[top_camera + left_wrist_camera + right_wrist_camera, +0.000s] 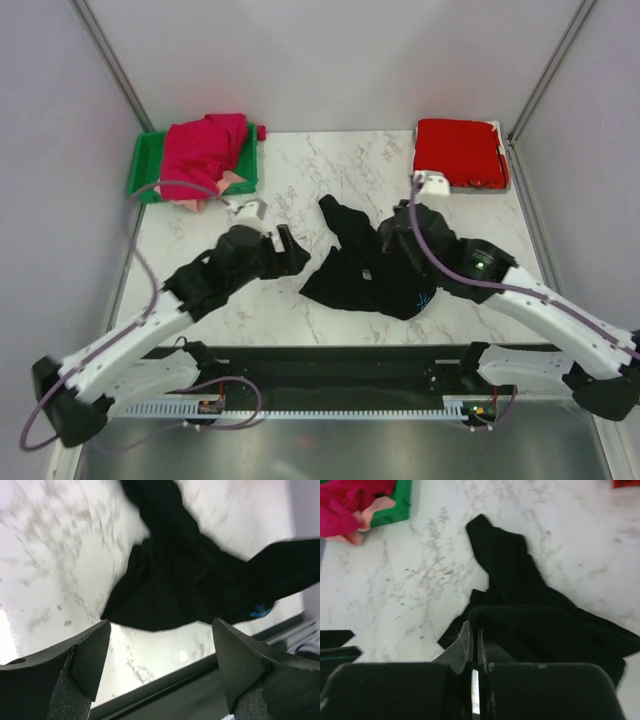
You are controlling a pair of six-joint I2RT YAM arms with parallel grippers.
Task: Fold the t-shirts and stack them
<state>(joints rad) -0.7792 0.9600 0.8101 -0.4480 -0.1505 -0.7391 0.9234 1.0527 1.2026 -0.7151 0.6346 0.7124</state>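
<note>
Clamping: right tool [471, 630], fingers pressed together on a raised fold of the black tee [370, 265].
Left tool [160, 625]: jaws wide apart with nothing between them, just left of the tee's edge and not touching it.
Black tee: crumpled mid-surface, soft matte cloth with one narrow strip reaching toward the far side. A tiny light-blue logo [424, 298] sits near its near-right hem.
Edges: the near hem lies close to the surface's near edge.
Open room: bare surface [300, 160] left of the tee, and beyond it between bin and red tee.
Red tee [458, 148]: flat folded rectangle at the far right corner.
Bin [148, 160]: green plastic, far left corner. The magenta tee [205, 150] is heaped over its rim, with the peach tee [235, 180] showing beneath.
Surface: white marble pattern, grey veins, glossy.
</note>
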